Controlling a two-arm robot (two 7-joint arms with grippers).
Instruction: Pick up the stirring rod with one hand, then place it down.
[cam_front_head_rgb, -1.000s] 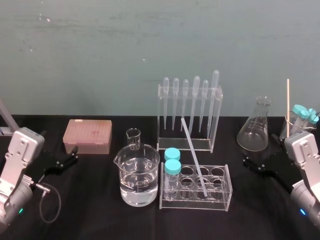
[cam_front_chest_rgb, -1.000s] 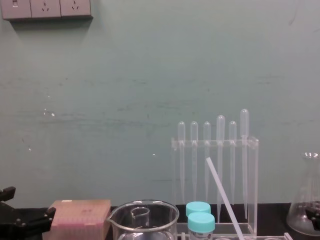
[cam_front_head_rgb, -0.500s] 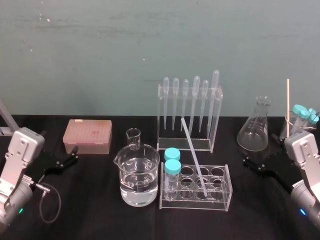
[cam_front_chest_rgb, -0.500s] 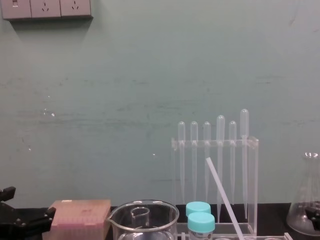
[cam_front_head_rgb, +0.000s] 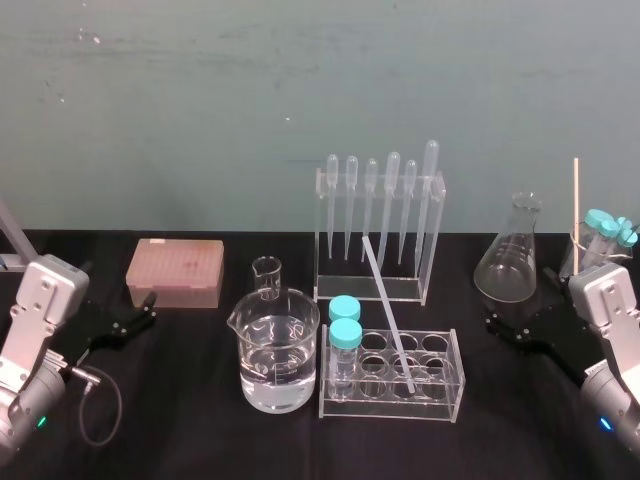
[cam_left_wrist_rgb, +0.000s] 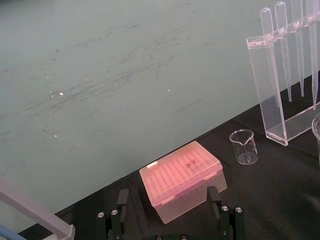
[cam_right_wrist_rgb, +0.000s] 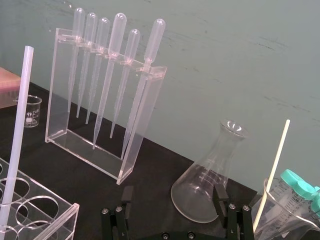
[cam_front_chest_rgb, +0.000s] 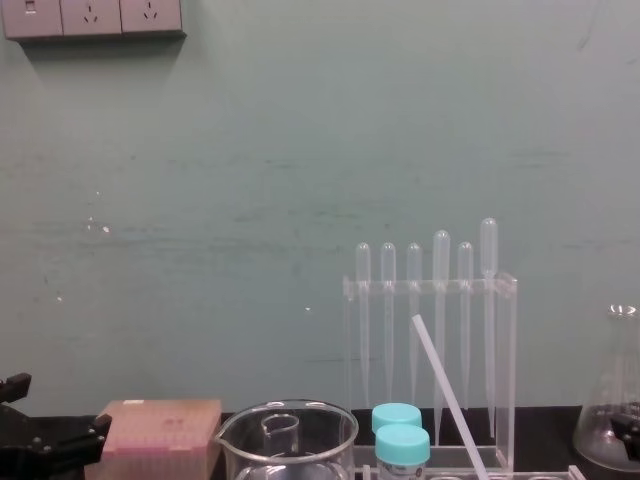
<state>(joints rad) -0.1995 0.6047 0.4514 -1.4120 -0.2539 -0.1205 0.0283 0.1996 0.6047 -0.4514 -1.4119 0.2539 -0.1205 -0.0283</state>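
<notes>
Stirring rod untouched, leaning in the clear tube rack mid-surface, left gripper by the pink box and right gripper by the flask both spread wide and empty; pick-up and set-down not yet begun.
</notes>
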